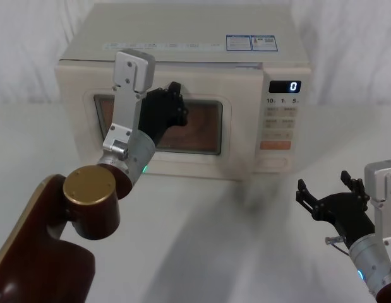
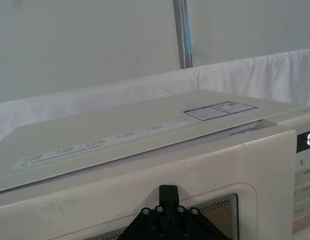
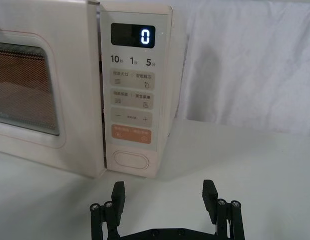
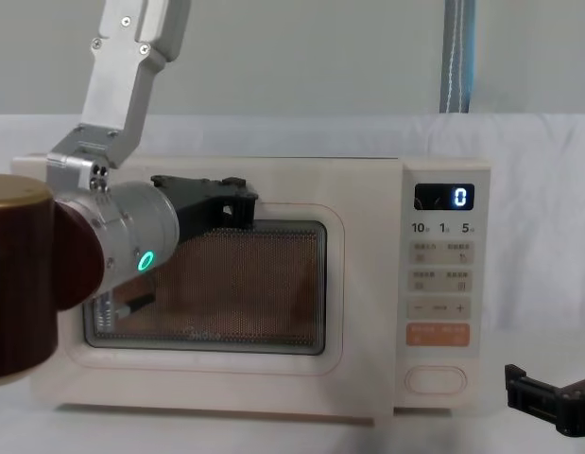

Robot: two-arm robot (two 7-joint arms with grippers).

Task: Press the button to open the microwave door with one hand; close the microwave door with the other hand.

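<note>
The cream microwave door (image 1: 78, 88) with its dark window stands nearly flush with the control panel. A thin dark seam runs between the door (image 3: 69, 75) and the panel. My left gripper (image 1: 176, 104) is shut, its tip against the upper part of the door (image 4: 358, 284) at the window frame; the chest view shows this gripper (image 4: 240, 208) from the side. The oval button (image 3: 131, 160) sits at the bottom of the panel, below the orange one. My right gripper (image 3: 164, 195) hangs open, low over the table, a short way in front of the button (image 1: 274, 162) and apart from it.
The microwave body (image 1: 182, 38) stands at the back of a white-covered table (image 1: 201, 240). A white cloth backdrop (image 3: 245, 65) hangs behind it. The panel display (image 4: 444, 198) reads 0. My brown left arm (image 1: 50, 233) crosses the front left.
</note>
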